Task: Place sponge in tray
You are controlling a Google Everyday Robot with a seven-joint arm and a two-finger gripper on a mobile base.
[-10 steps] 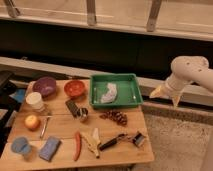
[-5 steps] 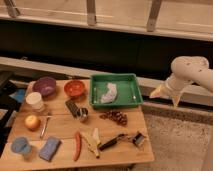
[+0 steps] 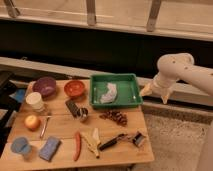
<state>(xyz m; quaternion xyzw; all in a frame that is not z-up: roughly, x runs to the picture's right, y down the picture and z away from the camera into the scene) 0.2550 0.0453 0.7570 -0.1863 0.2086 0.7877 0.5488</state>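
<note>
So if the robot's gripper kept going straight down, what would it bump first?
Probably the floor. The open gripper hangs past the table's edge by the tray, pointing down, though depth is unclear.

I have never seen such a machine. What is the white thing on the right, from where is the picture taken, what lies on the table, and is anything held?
The white thing is a robot's arm. At its end is the gripper, two fingers for grasping. It hangs in the air to the right of the wooden table, beside the green tray, open and holding nothing. There is one camera, looking down on the table from above; where it is mounted I cannot tell. In the tray lies a white cloth. Left of the tray stand an orange bowl and a purple bowl. At the near left corner are the light blue sponge and a blue cup. A banana and other small things lie between.
</note>
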